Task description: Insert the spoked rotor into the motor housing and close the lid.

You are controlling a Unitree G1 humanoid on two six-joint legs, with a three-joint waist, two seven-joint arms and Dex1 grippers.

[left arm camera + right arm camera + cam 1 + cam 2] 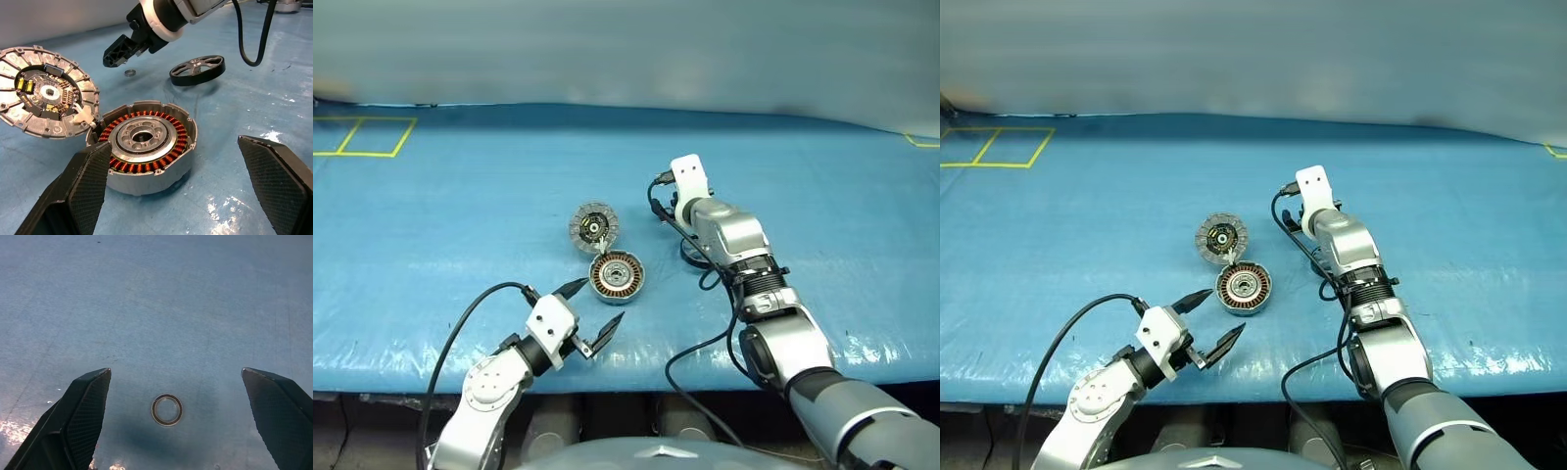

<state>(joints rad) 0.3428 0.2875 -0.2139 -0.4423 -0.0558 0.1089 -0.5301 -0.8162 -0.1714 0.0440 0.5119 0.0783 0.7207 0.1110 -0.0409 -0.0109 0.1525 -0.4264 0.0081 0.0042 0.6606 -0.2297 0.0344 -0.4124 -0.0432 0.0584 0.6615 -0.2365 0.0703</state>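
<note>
Both grippers stand wide open and hold nothing. Left gripper [599,307] hovers just in front of the motor housing [616,276], which sits flat on the blue tabletop [460,225], windings up. Its lid [593,227] lies swung open, ribbed face up (hinged at the far edge). Right gripper [173,382] hangs over a small ring [167,409]; the spoked rotor [197,70] lies flat beside it.

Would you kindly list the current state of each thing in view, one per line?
motor housing: open, windings exposed, no rotor inside.
lid: swung open, inner face up, tilted beside the housing.
spoked rotor: lying on the mat, apart from the housing, not held.
small ring: loose on the mat, between the right hand's fingers, untouched.
left hand: open, empty, near the housing.
right hand: open, empty, above the ring.
</note>
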